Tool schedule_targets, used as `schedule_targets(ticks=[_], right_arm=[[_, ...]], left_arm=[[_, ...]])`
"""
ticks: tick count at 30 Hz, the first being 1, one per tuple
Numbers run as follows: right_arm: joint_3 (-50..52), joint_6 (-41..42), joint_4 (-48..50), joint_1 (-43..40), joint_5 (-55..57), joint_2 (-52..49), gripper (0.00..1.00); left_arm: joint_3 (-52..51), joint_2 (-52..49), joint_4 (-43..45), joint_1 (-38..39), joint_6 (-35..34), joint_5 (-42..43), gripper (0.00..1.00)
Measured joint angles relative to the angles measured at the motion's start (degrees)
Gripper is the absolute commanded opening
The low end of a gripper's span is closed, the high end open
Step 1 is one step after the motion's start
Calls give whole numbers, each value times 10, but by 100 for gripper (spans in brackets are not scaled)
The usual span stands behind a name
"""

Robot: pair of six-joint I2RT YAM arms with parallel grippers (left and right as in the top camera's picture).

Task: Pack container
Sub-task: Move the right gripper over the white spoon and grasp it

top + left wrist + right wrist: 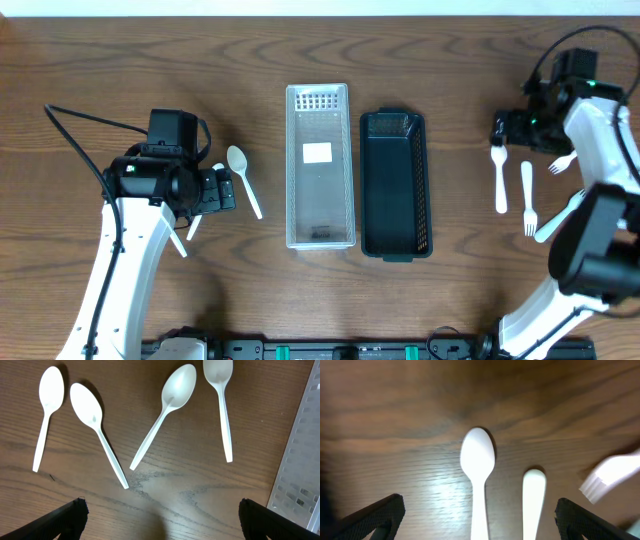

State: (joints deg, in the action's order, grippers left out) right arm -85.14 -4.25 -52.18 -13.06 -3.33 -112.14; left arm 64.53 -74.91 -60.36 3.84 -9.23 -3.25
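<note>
A clear plastic container (pixel 320 165) and a black container (pixel 393 185) stand side by side at the table's centre, both empty. Several white plastic spoons lie on the left; the left wrist view shows them (pixel 170 410) spread ahead of my left gripper (pixel 160 515), which is open, empty and just short of their handles. In the overhead view the left gripper (pixel 222 190) is beside one spoon (pixel 244 180). White forks (pixel 499 178) (pixel 528 197) lie on the right. My right gripper (pixel 505 128) is open and empty, low over two white utensils (pixel 479 470) (pixel 534 500).
More white forks lie near the right arm (pixel 562 163), and the tines of one show in the right wrist view (pixel 610 477). The clear container's perforated wall (pixel 300 460) is at the right edge of the left wrist view. Cables trail from both arms.
</note>
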Motion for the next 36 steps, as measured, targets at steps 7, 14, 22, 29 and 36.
schedule_targets(ticks=[7, 14, 22, 29, 36], right_arm=[[0, -27, 29, 8, 21, -80, 99], [0, -34, 60, 14, 28, -94, 99], [0, -38, 66, 20, 29, -94, 99], [0, -41, 59, 21, 29, -94, 79], [0, -41, 55, 21, 29, -94, 60]], left_arm=[[0, 0, 2, 0, 0, 0, 98], [0, 0, 9, 0, -10, -2, 98], [0, 0, 18, 0, -13, -2, 98], [0, 0, 18, 0, -13, -2, 98], [0, 0, 18, 0, -13, -2, 98]])
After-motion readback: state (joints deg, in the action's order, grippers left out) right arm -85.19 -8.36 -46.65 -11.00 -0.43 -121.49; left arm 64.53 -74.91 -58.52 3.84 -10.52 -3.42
